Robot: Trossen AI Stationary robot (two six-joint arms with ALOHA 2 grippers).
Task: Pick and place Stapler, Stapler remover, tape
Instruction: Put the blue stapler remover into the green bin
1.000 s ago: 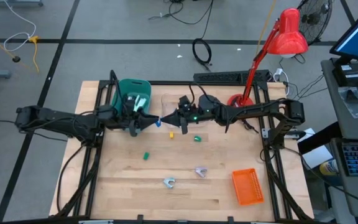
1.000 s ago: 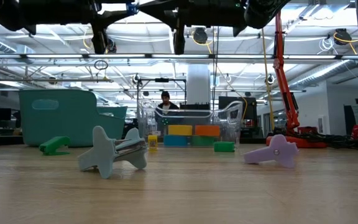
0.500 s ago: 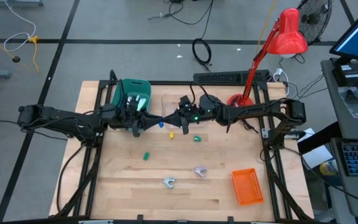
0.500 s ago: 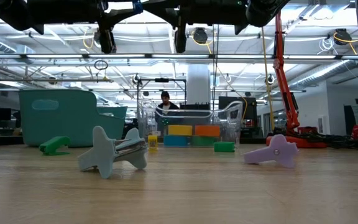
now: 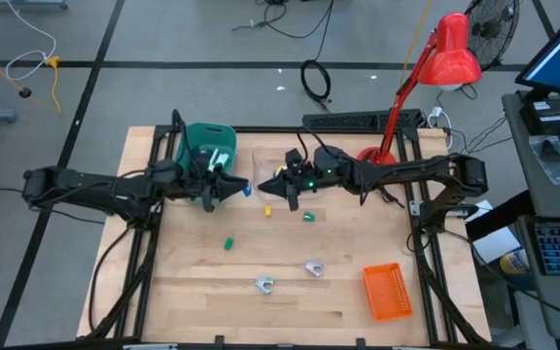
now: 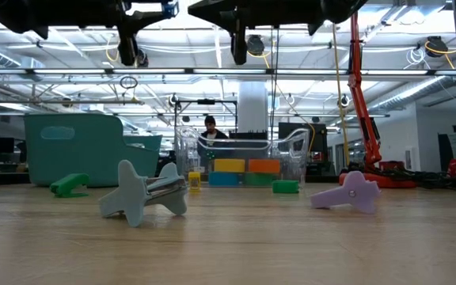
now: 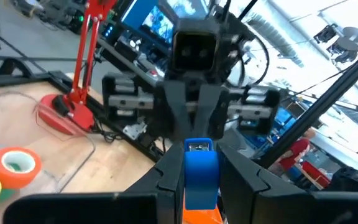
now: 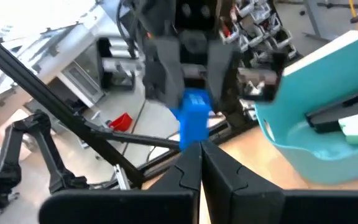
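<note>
From above, my left gripper [image 5: 239,187] holds a blue stapler [image 5: 247,190] just beside the teal bin [image 5: 209,143]; my right gripper [image 5: 272,181] waits pinched shut close by.

Left wrist view: the stapler [image 7: 200,168] sits clamped between my fingers [image 7: 169,180].

Judgement: carrying step; next I must swing over the bin and release.

Wooden table [image 5: 192,292] bearing teal bin [image 5: 207,146], orange basket [image 5: 385,292].

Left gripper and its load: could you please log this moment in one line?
left gripper: shut on blue stapler, raised above table by teal bin | right gripper: shut, empty, facing it
</note>
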